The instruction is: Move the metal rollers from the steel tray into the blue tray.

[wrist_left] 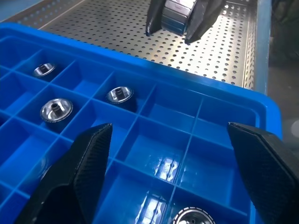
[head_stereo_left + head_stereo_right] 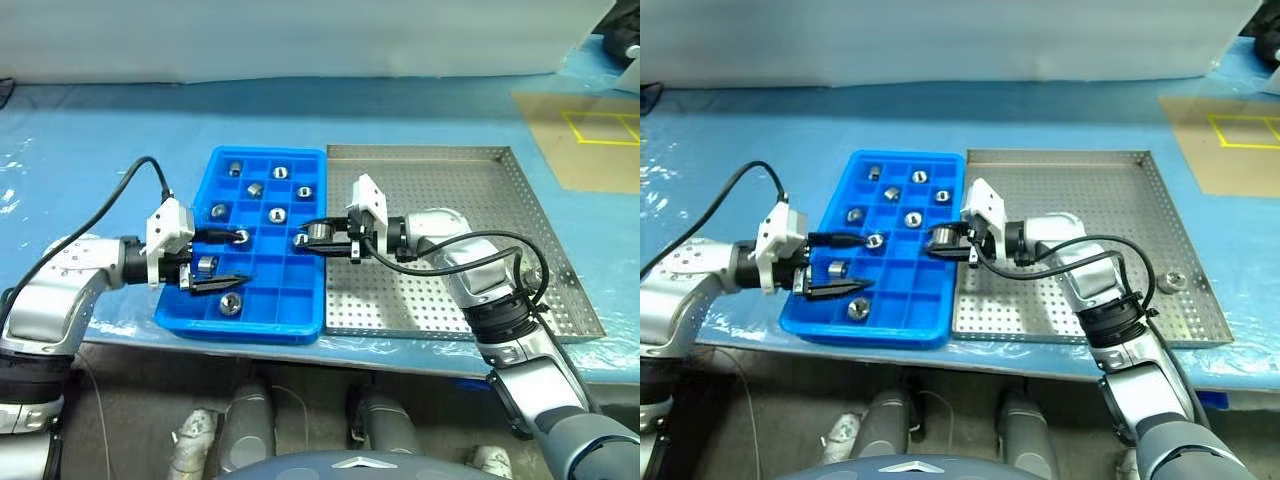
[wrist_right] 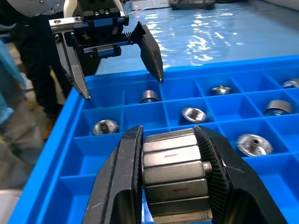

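My right gripper (image 2: 303, 239) is shut on a shiny metal roller (image 3: 174, 172) and holds it level over the right-hand edge of the blue tray (image 2: 300, 330), pointing left. Several metal rollers (image 2: 279, 213) lie in separate compartments of that tray. At the tray's left side my left gripper (image 2: 238, 258) stands open, nothing between its fingers, facing the right gripper. The steel tray (image 2: 450, 155) lies just right of the blue one. One roller (image 2: 1173, 281) rests near its right rim.
Both trays sit on a table with a blue cover, close to its front edge. A brown sheet (image 2: 590, 140) marked with yellow tape lies at the back right. A black cable (image 2: 520, 250) loops over the steel tray from my right arm.
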`<move>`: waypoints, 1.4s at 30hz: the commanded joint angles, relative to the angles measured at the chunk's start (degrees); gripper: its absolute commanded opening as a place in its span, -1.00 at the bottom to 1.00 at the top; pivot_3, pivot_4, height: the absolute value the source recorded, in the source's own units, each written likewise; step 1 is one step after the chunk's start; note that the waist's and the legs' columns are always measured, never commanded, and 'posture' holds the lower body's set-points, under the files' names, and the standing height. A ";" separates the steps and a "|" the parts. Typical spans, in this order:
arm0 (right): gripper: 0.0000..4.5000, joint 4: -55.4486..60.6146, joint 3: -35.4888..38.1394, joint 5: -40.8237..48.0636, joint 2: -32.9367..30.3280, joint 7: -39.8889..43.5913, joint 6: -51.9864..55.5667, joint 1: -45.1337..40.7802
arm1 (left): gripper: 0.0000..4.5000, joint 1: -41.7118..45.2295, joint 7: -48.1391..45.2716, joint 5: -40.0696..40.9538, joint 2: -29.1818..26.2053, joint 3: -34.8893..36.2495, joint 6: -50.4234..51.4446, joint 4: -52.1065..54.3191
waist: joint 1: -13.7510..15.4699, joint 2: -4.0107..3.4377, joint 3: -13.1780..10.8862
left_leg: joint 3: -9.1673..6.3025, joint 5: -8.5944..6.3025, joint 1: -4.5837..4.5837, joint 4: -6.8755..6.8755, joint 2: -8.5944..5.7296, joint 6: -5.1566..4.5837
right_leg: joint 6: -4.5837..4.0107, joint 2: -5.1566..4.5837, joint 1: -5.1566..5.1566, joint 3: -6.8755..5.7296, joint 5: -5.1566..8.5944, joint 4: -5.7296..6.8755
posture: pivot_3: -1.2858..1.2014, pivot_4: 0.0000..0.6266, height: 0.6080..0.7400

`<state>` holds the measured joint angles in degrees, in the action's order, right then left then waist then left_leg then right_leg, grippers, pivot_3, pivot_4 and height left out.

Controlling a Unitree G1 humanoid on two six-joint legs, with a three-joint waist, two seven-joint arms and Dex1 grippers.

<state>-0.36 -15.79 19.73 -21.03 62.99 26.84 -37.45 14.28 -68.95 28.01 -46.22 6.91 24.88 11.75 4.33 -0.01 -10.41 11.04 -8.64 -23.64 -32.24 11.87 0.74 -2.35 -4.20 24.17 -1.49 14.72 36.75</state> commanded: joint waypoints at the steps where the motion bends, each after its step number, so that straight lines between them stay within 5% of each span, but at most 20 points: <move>1: -0.44 -3.85 -1.98 -0.30 4.25 1.14 -2.69 -3.50 | 0.84 -1.86 3.77 2.40 -0.99 4.56 1.77 5.94 | 0.35 0.00 0.00 | -0.01 0.04 0.05 0.02 0.01 0.06 | -0.03 0.00 -0.01 0.00 -0.01 0.03 | 0.19 -0.52 1.00; 8: -0.44 -15.08 -4.27 -4.38 10.83 2.26 -9.64 -7.43 | 0.84 -7.45 7.54 3.60 -2.49 9.46 3.37 9.85 | 1.92 0.08 0.01 | -0.31 0.12 0.00 0.02 -0.03 0.18 | -0.06 -0.01 -0.03 0.00 -0.03 -0.01 | 0.25 -0.52 1.00; 17: -0.44 -18.97 -6.59 -7.26 10.40 6.59 -11.26 -5.17 | 0.84 -8.97 8.28 3.76 -3.18 10.14 2.82 10.06 | 3.15 0.12 0.04 | -0.46 0.13 -0.04 0.00 -0.05 0.22 | -0.05 -0.01 -0.05 -0.07 -0.03 -0.02 | 0.25 -0.52 1.00; 25: -0.44 -22.92 -5.06 -10.60 11.98 2.06 -16.33 -4.31 | 0.84 -6.57 8.09 3.13 -2.46 7.17 1.95 8.79 | 3.04 0.14 0.06 | -0.56 0.17 0.07 -0.03 -0.04 0.27 | -0.06 -0.01 -0.16 -0.08 -0.03 0.06 | 0.21 -0.52 1.00; 26: -0.12 -23.10 -4.76 -10.47 12.14 1.83 -16.54 -4.27 | 0.84 -6.09 8.10 3.08 -2.39 6.81 1.89 8.49 | 3.01 0.15 0.06 | -0.56 0.18 0.09 -0.04 -0.04 0.29 | -0.06 -0.01 -0.18 -0.08 -0.04 0.06 | 0.21 -0.52 1.00; 31: 0.58 -21.67 -4.25 -10.54 11.88 0.49 -14.72 -3.66 | 0.84 -3.81 7.47 3.02 -2.17 5.14 1.54 6.94 | 2.89 0.17 0.07 | -0.57 0.21 0.09 -0.08 -0.04 0.34 | -0.05 -0.01 -0.21 -0.09 -0.04 0.08 | 0.19 -0.52 1.00; 42: 0.58 -18.19 1.77 -8.30 9.55 -4.03 -12.77 -4.24 | 0.84 4.19 3.91 0.83 -0.98 0.00 -2.40 -1.71 | 2.87 0.17 0.08 | -0.64 0.21 0.08 -0.27 -0.07 0.34 | -0.03 -0.01 -0.36 -0.09 -0.06 0.10 | 0.09 -0.52 1.00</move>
<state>-21.63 -16.26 9.73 -11.30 59.51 13.88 -40.93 16.56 -64.23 29.58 -47.59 7.83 24.38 10.90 7.21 0.17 -10.33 10.40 -8.43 -23.55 -32.53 11.79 1.08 -2.37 -4.21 23.78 -1.59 14.66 36.85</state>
